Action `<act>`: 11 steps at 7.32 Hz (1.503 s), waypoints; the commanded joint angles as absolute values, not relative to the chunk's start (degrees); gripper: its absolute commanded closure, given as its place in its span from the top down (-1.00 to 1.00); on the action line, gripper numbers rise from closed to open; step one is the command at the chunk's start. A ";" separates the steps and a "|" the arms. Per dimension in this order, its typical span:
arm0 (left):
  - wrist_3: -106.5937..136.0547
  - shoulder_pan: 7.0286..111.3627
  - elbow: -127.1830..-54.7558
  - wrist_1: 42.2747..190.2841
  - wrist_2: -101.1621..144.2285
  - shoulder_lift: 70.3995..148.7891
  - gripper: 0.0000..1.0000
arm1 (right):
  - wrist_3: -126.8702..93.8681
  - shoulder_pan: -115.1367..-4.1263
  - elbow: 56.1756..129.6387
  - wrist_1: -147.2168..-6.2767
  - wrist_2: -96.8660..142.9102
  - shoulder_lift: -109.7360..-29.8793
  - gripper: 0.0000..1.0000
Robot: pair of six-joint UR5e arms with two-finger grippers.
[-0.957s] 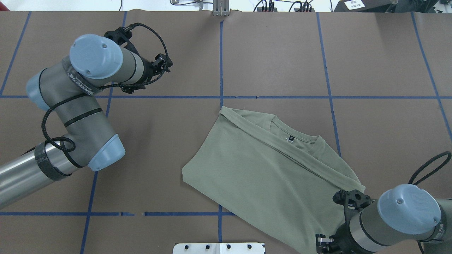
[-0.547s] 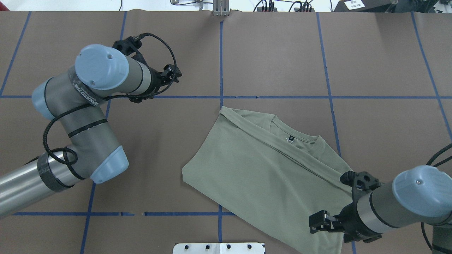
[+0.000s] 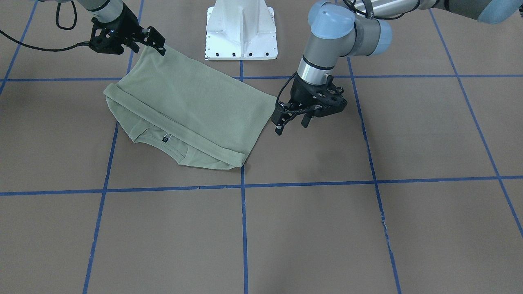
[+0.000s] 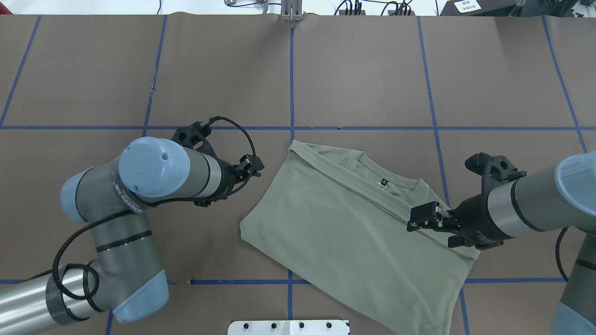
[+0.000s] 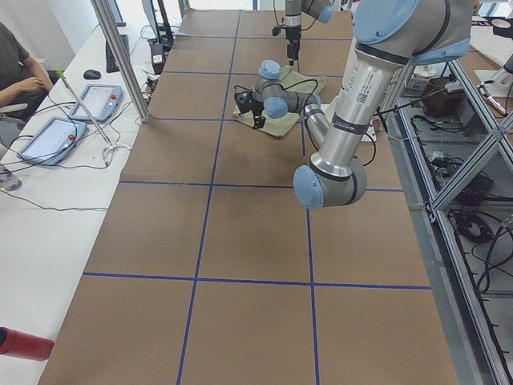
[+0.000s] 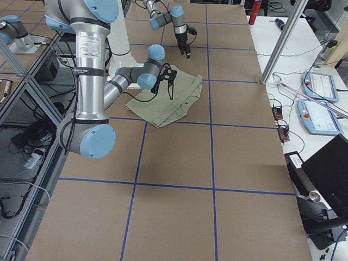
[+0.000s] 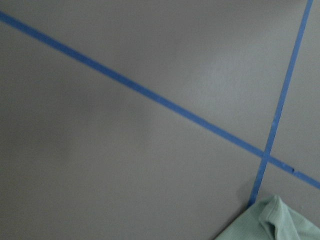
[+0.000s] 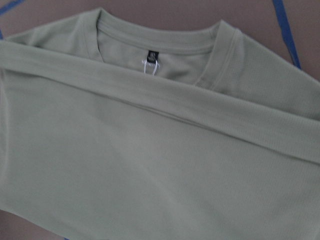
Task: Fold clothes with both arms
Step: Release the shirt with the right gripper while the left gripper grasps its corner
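one shirt (image 4: 344, 232); left gripper (image 4: 252, 165) just beside, right gripper (image 4: 422, 217) over edge.

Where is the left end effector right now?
In the overhead view, the left end effector is left of centre, over bare table, just beside the left edge of the shirt.

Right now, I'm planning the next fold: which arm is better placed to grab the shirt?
Probably right: the right gripper hangs over the shirt, while the left gripper is beside it over the table.
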State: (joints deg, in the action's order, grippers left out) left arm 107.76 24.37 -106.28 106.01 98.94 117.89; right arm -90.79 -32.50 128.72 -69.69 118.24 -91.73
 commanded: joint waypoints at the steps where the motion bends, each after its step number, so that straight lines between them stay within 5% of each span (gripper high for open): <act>1: 116.35 16.03 -105.05 105.65 98.27 117.77 0.98 | -88.68 -38.39 127.71 -69.78 118.39 -89.40 1.00; 6: 116.01 16.26 -100.46 105.64 96.33 119.18 0.92 | -88.68 -39.20 126.65 -69.79 118.39 -88.51 1.00; 9: 116.28 16.17 -100.55 105.73 96.33 119.18 0.46 | -88.59 -39.37 126.56 -69.79 118.39 -88.59 1.00; 11: 116.19 16.17 -100.63 105.91 95.54 119.35 -0.22 | -88.59 -39.73 126.56 -69.87 118.39 -88.51 1.00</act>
State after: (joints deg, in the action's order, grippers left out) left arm 116.26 16.18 -100.56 105.84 96.11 119.24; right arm -88.63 -39.55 126.58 -69.84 118.39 -88.53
